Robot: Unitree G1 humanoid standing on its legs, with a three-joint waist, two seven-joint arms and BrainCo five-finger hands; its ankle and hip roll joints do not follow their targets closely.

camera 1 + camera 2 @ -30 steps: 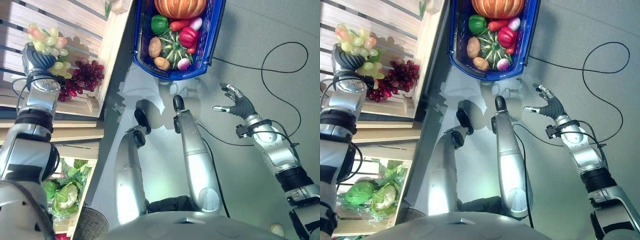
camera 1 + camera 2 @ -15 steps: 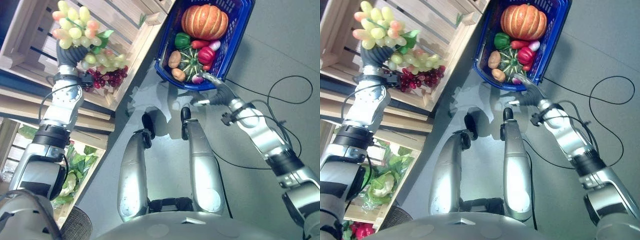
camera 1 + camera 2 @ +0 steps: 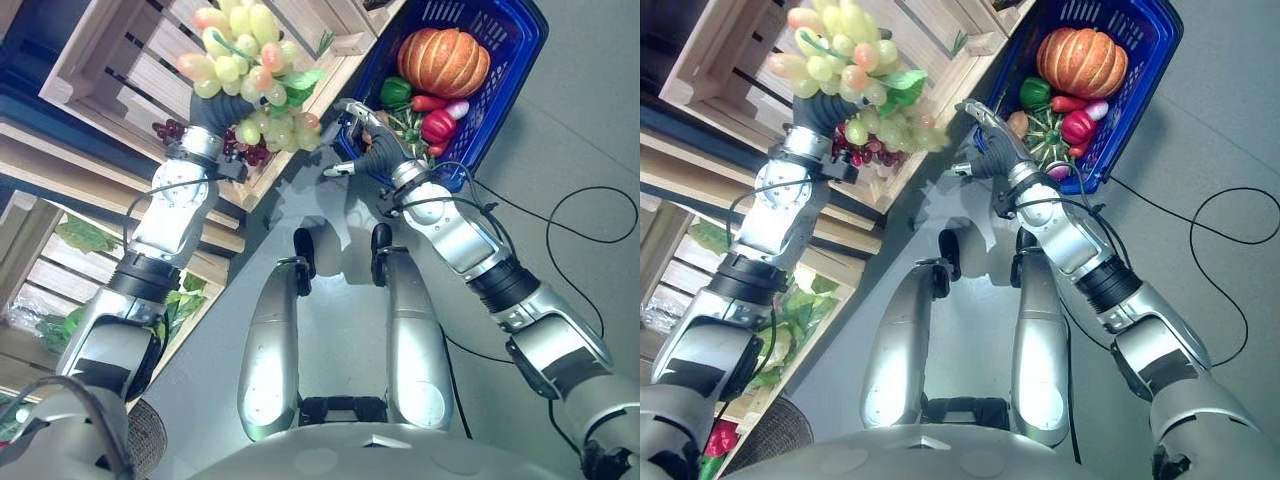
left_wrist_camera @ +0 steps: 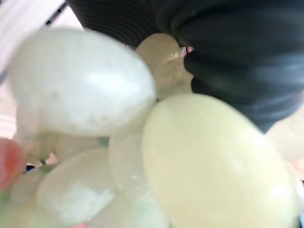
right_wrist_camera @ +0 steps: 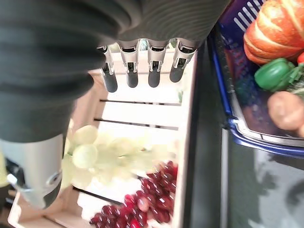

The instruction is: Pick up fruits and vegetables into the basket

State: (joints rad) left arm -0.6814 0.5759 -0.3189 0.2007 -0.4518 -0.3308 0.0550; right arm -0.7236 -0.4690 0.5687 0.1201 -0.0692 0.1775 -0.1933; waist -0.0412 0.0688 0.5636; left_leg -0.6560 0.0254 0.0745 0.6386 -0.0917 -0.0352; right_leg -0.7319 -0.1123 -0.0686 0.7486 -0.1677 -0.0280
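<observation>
Fingers of the left hand [image 3: 208,112] are curled up into a bunch of green grapes [image 3: 250,60], gripping it from beneath and holding it aloft over the wooden crate [image 3: 120,70]. At four o'clock of the bunch, the right hand [image 3: 368,142] hangs with straight, relaxed fingers, empty, against the near rim of the blue basket [image 3: 520,60]. The basket, at two o'clock overall, already carries a pumpkin [image 3: 442,60], a green pepper [image 3: 394,92] and other produce. Red grapes [image 5: 142,211] lie in the crate below. I judge the bunch light but floppy, its smooth berries slippery and loosely attached; a hold near the stem core, with support beneath, seems safest.
</observation>
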